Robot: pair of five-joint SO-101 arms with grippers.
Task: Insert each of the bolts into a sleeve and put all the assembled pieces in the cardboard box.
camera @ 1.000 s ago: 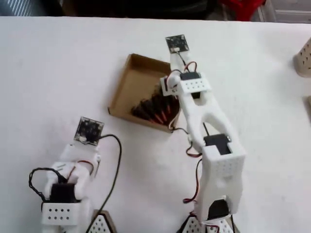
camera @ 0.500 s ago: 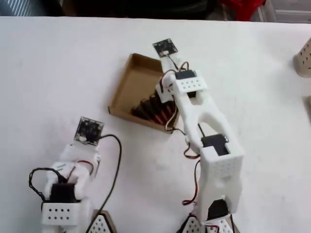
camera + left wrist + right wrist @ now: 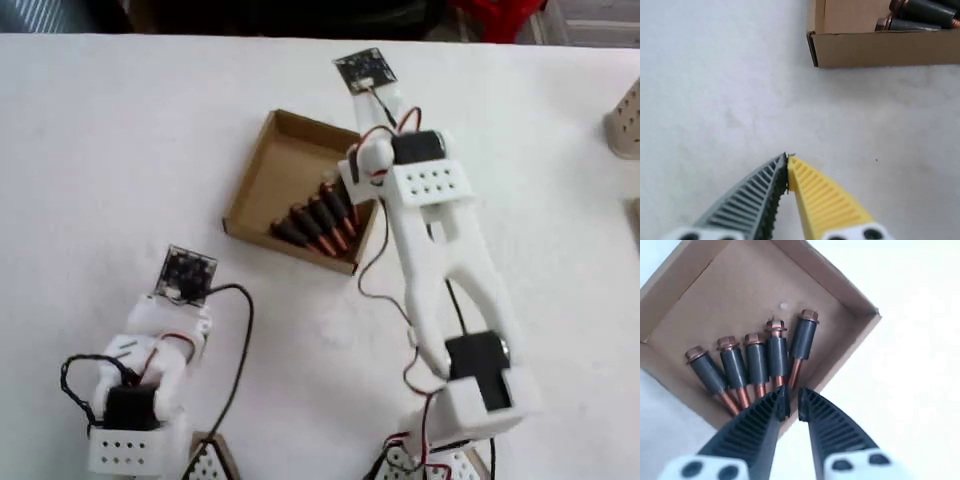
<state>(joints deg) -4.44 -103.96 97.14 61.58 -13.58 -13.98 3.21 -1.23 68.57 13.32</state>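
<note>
Five sleeved bolts (image 3: 757, 365) lie side by side in the cardboard box (image 3: 740, 285), the right claw (image 3: 790, 402) barely parted and empty above its corner, the left claw (image 3: 787, 167) closed on nothing over the bench (image 3: 715, 100), so the task is probably complete.

- In the high view, the white table (image 3: 120, 150) is brightly and evenly lit from above, close to washing out. The room beyond its far edge is dark.
- The right arm (image 3: 440, 260) and the left arm (image 3: 150, 350) throw only faint, soft-edged shadows on the table.
- In the left wrist view, the table looks dimmer, and a thin dark shadow lies along the foot of the cardboard box (image 3: 880, 47).
- In the right wrist view, the table beside the box is blown out to plain white, while the box floor is evenly lit.
- The assembled pieces (image 3: 775, 355) cast short, soft shadows, and their copper ends carry small glints.
</note>
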